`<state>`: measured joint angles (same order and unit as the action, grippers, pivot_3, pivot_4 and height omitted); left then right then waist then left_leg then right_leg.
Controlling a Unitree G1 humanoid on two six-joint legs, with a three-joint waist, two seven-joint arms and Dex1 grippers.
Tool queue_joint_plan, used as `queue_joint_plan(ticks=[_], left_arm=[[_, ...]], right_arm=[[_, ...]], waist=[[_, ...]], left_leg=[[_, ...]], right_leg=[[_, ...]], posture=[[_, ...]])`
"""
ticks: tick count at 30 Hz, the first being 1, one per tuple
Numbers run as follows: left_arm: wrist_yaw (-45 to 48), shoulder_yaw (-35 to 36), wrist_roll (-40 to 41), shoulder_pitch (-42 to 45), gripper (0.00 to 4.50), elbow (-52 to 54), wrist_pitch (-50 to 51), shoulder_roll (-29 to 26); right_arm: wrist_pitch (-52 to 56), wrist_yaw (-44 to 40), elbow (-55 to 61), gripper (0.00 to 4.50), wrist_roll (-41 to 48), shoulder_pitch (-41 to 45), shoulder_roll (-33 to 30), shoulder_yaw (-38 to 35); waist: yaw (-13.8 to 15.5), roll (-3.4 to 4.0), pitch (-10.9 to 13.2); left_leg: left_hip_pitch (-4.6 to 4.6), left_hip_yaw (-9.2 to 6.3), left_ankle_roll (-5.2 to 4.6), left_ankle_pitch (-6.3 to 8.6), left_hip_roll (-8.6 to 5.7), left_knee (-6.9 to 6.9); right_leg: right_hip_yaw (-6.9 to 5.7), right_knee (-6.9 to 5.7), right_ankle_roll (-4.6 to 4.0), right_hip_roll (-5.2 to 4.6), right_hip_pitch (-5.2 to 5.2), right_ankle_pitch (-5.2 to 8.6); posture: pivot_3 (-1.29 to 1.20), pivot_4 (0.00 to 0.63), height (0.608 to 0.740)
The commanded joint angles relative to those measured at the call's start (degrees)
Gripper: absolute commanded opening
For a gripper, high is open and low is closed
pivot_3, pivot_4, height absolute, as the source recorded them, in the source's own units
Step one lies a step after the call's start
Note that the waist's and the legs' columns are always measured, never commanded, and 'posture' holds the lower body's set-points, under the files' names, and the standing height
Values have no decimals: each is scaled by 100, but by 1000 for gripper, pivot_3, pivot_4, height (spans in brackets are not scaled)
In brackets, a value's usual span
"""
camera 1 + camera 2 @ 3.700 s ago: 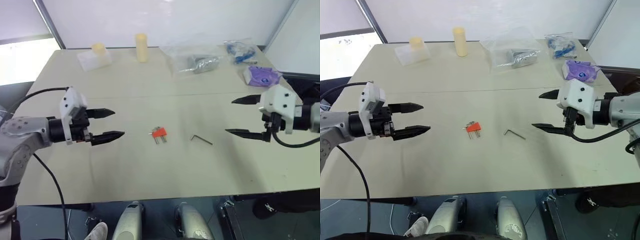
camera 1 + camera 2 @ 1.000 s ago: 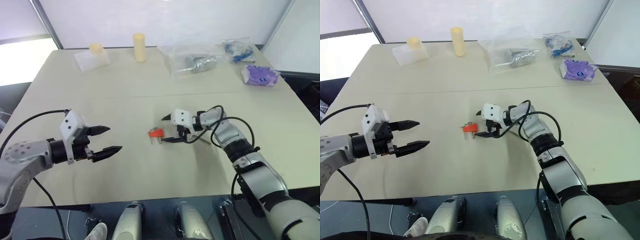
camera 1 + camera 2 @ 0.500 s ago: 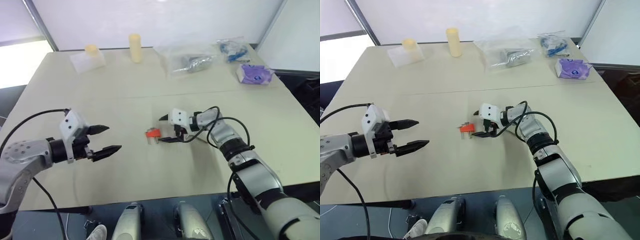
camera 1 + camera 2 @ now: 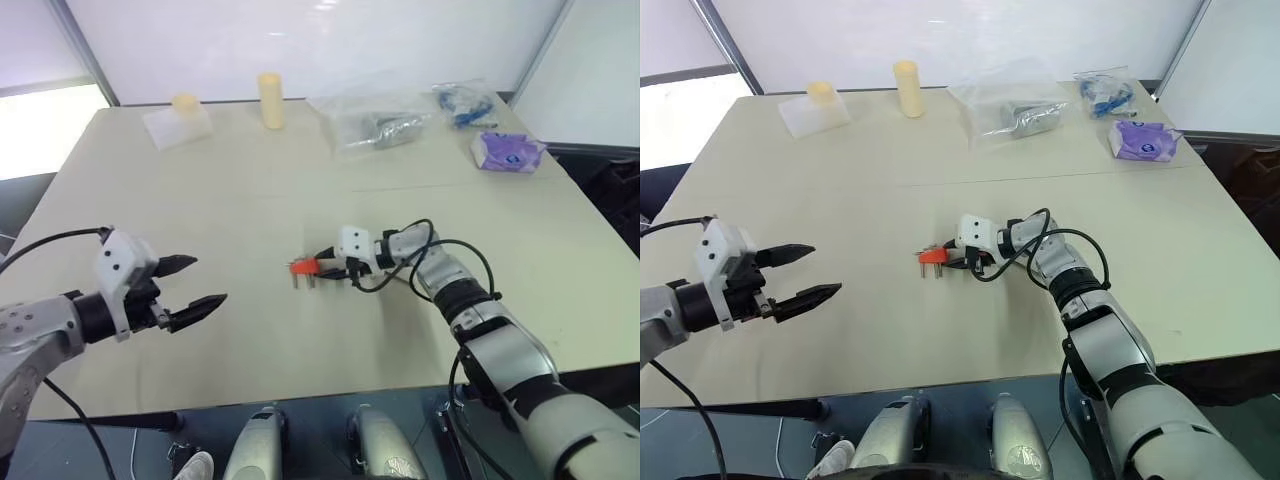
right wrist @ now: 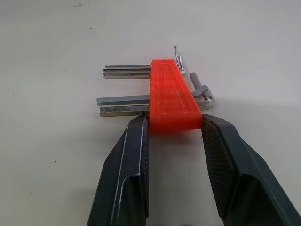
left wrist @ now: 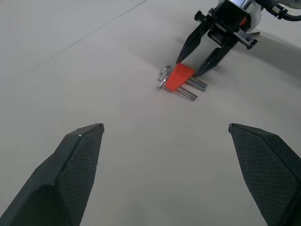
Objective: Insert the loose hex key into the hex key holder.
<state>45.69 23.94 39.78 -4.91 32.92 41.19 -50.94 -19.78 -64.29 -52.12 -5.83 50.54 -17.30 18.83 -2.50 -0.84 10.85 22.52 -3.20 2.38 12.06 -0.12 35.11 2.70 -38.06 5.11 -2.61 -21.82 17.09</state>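
The holder (image 5: 171, 96), a red-orange block with short grey keys through it, lies flat on the desk (image 4: 250, 180) near its middle. The right gripper (image 5: 173, 129) reaches in low from the robot's right, and its jaws straddle the holder's near end: in the right wrist view each black finger lies against one side of the block's wide end, so the jaws are closed onto the holder, which rests on the desk. The keys stick out to either side of the block, just past the fingertips (image 5: 138, 125). The left gripper (image 4: 190, 283) hovers over the desk well to the left of the holder, pointing toward it, jaws wide apart and holding nothing; in its wrist view the holder lies far ahead, between the lines of its two fingers (image 6: 77, 155). I cannot make out the loose hex key; the right arm and its cable cover the desk just right of the holder. Along the far edge stand a yellow cylinder (image 4: 269, 99), a clear bag (image 4: 385, 122) and a purple packet (image 4: 507, 150).
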Motion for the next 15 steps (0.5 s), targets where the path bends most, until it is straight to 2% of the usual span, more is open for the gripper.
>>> queue_joint_plan(ticks=[1,3,6,9,15], left_arm=[[-26,-227,42,310,4500,14,-69,57],[-10,-424,-1,534,4500,-127,-116,109],[-24,-737,141,1146,4500,-603,-99,439],[114,-1049,57,1788,4500,-1276,-161,696],[596,-1585,-144,3559,4500,-3323,-301,1265]], right_arm=[[-153,608,568,1049,-330,-211,-206,-28],[-366,1176,1057,1049,-623,-313,-390,-81],[-701,2439,2008,1049,-1638,-542,-813,-31],[-951,3383,2812,1049,-2470,-784,-1157,22],[-1440,4371,4237,1049,-2994,-1083,-1361,-150]], waist=[[2,0,0],[6,3,3],[63,9,6],[72,4,4],[21,0,8]], left_leg=[[0,0,0,0,-1,0],[2,1,0,0,-2,0],[17,2,0,0,-8,2],[76,-1,6,-4,-8,14],[97,4,7,-6,-17,7]], right_leg=[[0,0,1,0,0,0],[0,0,1,0,-2,-1],[0,-1,4,1,-16,-1],[-2,-7,21,6,-74,-11],[-6,-7,23,17,-97,-12]], posture=[[0,150,740],[0,150,740],[0,150,740],[0,150,740],[0,150,740]])
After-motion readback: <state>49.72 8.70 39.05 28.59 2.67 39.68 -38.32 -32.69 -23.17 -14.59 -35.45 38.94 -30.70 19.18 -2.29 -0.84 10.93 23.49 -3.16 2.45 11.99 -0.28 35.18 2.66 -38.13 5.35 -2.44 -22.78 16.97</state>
